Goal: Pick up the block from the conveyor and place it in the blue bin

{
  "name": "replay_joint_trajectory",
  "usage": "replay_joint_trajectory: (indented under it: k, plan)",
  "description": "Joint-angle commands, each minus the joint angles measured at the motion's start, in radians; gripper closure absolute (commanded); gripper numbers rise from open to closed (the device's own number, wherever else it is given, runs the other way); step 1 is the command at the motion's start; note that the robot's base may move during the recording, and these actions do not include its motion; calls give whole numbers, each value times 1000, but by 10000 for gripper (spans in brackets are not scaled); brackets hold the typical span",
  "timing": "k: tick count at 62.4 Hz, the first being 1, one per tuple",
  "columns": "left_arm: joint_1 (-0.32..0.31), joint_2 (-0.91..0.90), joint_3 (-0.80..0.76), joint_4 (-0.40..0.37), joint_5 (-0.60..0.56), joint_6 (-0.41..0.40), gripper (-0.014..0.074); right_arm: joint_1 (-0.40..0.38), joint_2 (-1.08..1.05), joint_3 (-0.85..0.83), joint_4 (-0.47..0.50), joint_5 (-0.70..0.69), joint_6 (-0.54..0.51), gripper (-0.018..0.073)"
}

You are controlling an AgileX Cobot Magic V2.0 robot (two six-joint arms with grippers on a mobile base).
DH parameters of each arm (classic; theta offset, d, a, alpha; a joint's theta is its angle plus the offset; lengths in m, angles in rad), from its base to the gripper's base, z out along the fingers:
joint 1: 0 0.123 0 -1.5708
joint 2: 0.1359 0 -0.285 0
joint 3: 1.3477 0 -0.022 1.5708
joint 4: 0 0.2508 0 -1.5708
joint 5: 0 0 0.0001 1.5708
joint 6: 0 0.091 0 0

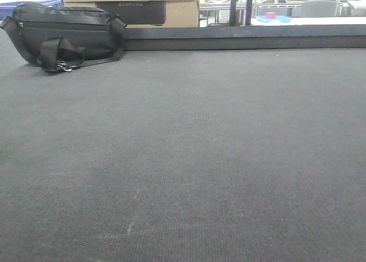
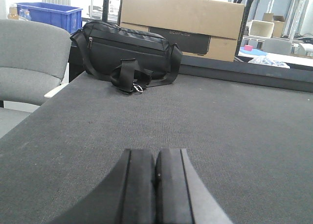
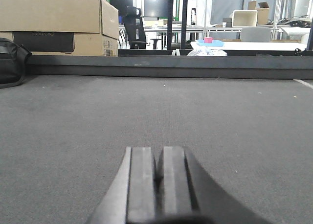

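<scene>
On the far left I see a grey chair [image 2: 29, 57] beside the conveyor [image 1: 200, 159]. Behind the chair, off the belt, stands the blue bin [image 2: 54, 18].

Next comes a black bag [image 2: 127, 50]. It lies on the far left corner of the belt, with its strap folded in front. Just behind the bag is a big cardboard box [image 2: 181, 18] with a dark panel on its side. The box stands past the dark ledge [image 1: 246, 39] that runs along the far side of the belt.

The belt itself is dark grey and a bit fuzzy. It fills almost all of my front view, from one side to the other.

My left gripper [image 2: 155, 158] is low over the belt, pointing at the bag. Its jaws are pressed tight together with nothing between them.

My right gripper [image 3: 157, 158] is also low over the belt, pointing at the ledge. Its jaws are squeezed together too, and they hold nothing.

Far back past the ledge I see a black office chair [image 3: 133, 28]. To the right of it is a white table [image 3: 254, 46]. On it lies a light blue tray [image 3: 217, 43] with a small pink thing [image 3: 209, 40] on top. It is well away from the belt. It is too small for me to tell if it is the block.
</scene>
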Motion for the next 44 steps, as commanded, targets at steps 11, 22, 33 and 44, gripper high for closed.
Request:
replay_joint_trajectory:
  k: [11, 22, 33, 44]
  plan:
    - [5, -5, -2, 4, -19, -5, 708, -2, -3, 0, -6, -25, 0, 721]
    - [5, -5, -2, 4, -19, -5, 708, -2, -3, 0, -6, -25, 0, 721]
    - [5, -5, -2, 4, -19, -5, 708, -2, -3, 0, -6, -25, 0, 721]
    - [5, -5, -2, 4, -40, -5, 708, -2, -3, 0, -6, -25, 0, 721]
